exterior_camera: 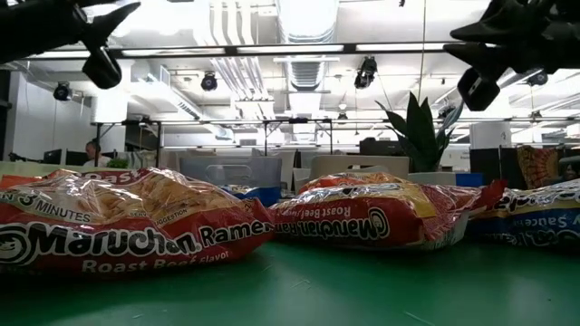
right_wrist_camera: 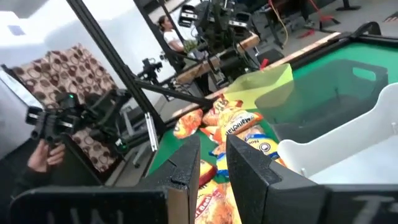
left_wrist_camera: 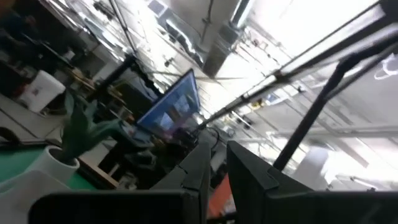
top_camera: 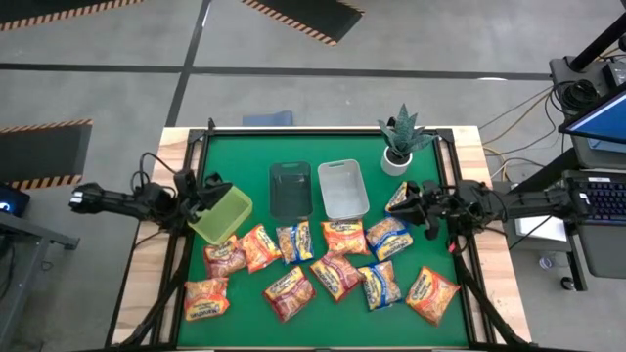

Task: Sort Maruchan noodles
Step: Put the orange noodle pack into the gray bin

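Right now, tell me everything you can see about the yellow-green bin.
The yellow-green bin is a small translucent plastic tub with an open top. It sits tilted at the mat's left edge, apart from the dark bin and white bin. The left gripper is well above it. No packet shows inside.

Maruchan noodles (top_camera: 333, 269), red, orange and blue-yellow packets, lying flat, scattered across table's front

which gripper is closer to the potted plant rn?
Right. The right gripper sits just below the potted plant near the table's right edge. The left gripper is far across the table, above the green bin on the left.
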Tool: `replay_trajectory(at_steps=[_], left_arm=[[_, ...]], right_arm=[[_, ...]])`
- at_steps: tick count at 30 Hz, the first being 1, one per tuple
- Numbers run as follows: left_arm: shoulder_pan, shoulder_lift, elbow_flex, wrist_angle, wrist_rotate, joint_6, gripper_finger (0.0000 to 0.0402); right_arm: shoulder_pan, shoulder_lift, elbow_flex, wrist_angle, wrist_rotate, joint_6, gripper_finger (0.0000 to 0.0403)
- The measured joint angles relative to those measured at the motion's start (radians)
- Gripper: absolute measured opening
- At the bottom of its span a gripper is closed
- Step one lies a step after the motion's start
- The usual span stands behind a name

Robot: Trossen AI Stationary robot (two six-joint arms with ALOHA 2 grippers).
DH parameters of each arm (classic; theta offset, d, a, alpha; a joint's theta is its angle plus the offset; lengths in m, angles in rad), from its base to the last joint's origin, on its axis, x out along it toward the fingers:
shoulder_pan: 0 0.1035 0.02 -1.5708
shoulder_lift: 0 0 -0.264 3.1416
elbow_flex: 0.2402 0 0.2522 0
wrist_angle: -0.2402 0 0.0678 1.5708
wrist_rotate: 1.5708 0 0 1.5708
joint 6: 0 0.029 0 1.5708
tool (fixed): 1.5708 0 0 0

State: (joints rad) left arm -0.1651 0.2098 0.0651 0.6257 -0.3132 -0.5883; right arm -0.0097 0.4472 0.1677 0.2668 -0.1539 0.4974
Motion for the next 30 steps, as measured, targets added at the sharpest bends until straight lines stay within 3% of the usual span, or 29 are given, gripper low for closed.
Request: replay_trajectory(at_steps=[7,15,20,30], left_arm=[[0.000,0.198,0.088,0.044,0.009,0.002,0.0037],[0.000,0.429,0.261,0.022,0.009,0.008,0.0037],[0.001,0.555,0.381,-0.089,0.009,0.049,0.0037],[0.000,0.834,0.649,-0.460,0.010,0.007,0.0037]], right_arm=[[0.000,0.085,0.020,0.000,0.016,-0.045,0.0068],[0.000,0.167,0.033,-0.011,0.139,-0.052,0.0068],[0.001,0.212,0.087,-0.002,0.139,-0.061,0.0068],[0.000,0.344,0.168,-0.001,0.139,-0.158,0.0068]])
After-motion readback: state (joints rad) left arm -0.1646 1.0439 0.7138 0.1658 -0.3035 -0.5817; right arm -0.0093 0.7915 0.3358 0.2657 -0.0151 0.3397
